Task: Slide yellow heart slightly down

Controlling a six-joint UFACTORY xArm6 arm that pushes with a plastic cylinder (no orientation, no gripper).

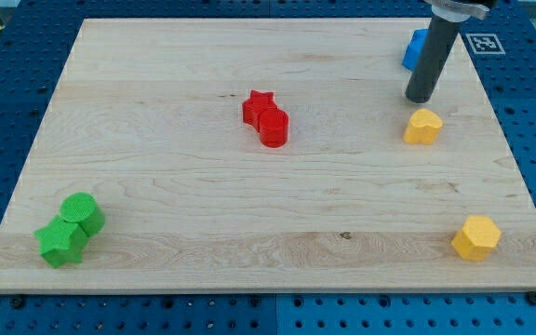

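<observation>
The yellow heart (423,126) lies on the wooden board at the view's upper right. My tip (420,99) stands just above it in the view, close to its top edge; contact cannot be told. The dark rod runs up from the tip to the view's top edge. A blue block (415,49) sits behind the rod, partly hidden by it, its shape unclear.
A yellow hexagon (476,237) lies at the view's lower right near the board's edge (529,279). A red star (259,106) and a red cylinder (274,127) touch near the middle. A green cylinder (83,213) and a green star (61,242) sit at the lower left.
</observation>
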